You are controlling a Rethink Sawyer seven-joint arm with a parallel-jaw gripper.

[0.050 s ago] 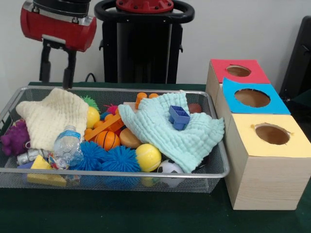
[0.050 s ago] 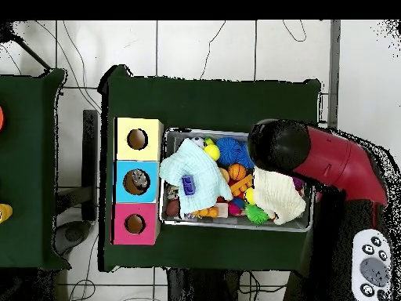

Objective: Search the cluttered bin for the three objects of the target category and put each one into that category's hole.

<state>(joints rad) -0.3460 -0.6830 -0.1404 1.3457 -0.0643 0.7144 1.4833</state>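
The silver wire-mesh bin (image 1: 9, 108) serves as the landmark, standing on the dark green tablecloth (image 1: 121, 213). At its nearest rim lie a yellow foam wedge (image 1: 43, 172), a crushed clear plastic bottle (image 1: 67, 146), two fuzzy blue spiky balls (image 1: 107, 159), a smooth yellow ball (image 1: 148, 157) and a small black-and-white football (image 1: 169, 167). Deeper in sit a little orange basketball (image 1: 107, 140), a purple knobbly toy (image 1: 14, 137) at the left wall, a cream knitted cloth (image 1: 51, 116) and a pale mint waffle cloth (image 1: 177, 128) with a small blue plastic cookie-cutter frame (image 1: 179, 117) resting on top. Just right of the bin stands a row of three pale wooden boxes, each with a round hole: yellow-topped (image 1: 272, 141) nearest, blue-topped (image 1: 252, 98) behind it, red-topped (image 1: 238, 71) farthest. Above the bin's near left part hangs the black two-fingered gripper (image 1: 57, 68) under the red arm housing (image 1: 56, 26), its fingers spread apart and holding nothing, clear of the contents.
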